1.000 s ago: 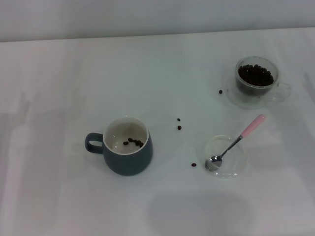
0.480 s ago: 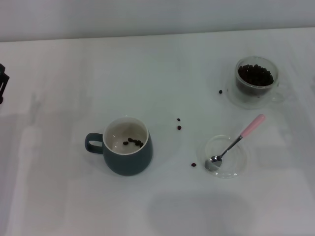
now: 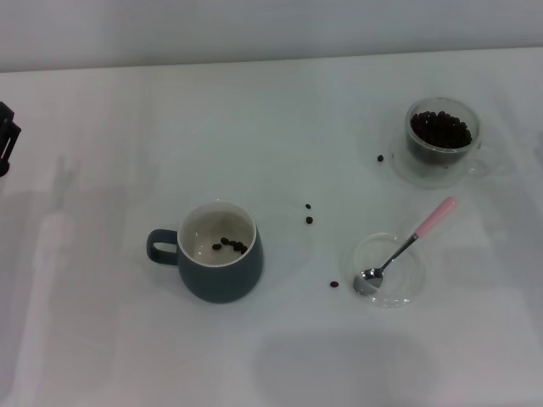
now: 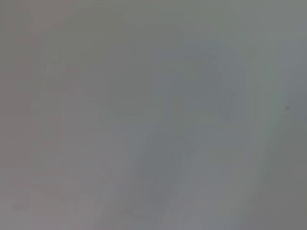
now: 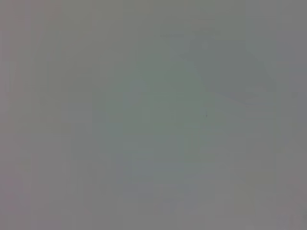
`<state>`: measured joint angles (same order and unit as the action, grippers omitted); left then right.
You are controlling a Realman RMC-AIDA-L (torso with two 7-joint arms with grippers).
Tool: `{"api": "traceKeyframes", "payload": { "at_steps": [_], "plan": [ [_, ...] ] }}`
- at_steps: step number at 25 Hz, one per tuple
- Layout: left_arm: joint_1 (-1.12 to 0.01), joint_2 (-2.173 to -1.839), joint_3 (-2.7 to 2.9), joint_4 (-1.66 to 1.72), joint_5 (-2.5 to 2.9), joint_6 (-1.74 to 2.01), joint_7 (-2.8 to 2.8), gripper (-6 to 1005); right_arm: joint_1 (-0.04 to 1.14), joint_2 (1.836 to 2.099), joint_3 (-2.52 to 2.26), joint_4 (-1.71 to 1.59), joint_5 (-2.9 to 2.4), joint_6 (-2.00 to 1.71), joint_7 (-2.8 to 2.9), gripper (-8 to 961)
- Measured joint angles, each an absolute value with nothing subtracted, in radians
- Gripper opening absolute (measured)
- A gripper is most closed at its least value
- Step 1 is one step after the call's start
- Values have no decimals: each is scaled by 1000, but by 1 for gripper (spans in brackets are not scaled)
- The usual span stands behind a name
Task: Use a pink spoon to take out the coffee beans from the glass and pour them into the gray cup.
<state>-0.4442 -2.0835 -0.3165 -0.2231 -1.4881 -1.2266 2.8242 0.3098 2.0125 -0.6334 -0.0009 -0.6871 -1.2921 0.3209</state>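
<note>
At frame centre-left our gray cup point(image 3: 219, 263) holds a few coffee beans point(image 3: 229, 245), the glass point(image 3: 442, 137) at upper right is nearly full, and the pink spoon point(image 3: 405, 247) lies in a clear dish point(image 3: 389, 270) at lower right. Our left gripper point(image 3: 7, 136) peeks in at the left edge, its spread impossible to tell; the right is out of view. With nothing held, we judge this fits either a pause between scoops or work finished; stray beans point(image 3: 308, 213) dot the table point(image 3: 127, 127), which has wide room around everything.

Soft even light; wrist views blank grey.
</note>
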Motion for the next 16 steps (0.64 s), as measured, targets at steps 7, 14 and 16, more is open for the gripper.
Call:
{"api": "traceKeyframes", "payload": {
  "at_steps": [7, 14, 16],
  "plan": [
    [-459, -2084, -323, -228, -1492, -1209, 2821, 887, 311, 2013, -623, 0, -684, -1282, 382, 874],
    [-470, -2084, -318, -219, -1488, -1206, 2823, 887, 313, 2013, -593, 12, -681, -1278, 421, 874],
    [-470, -2084, -319, -219, -1488, -1206, 2823, 887, 313, 2013, -593, 12, -681, -1274, 420, 874]
  ]
}}
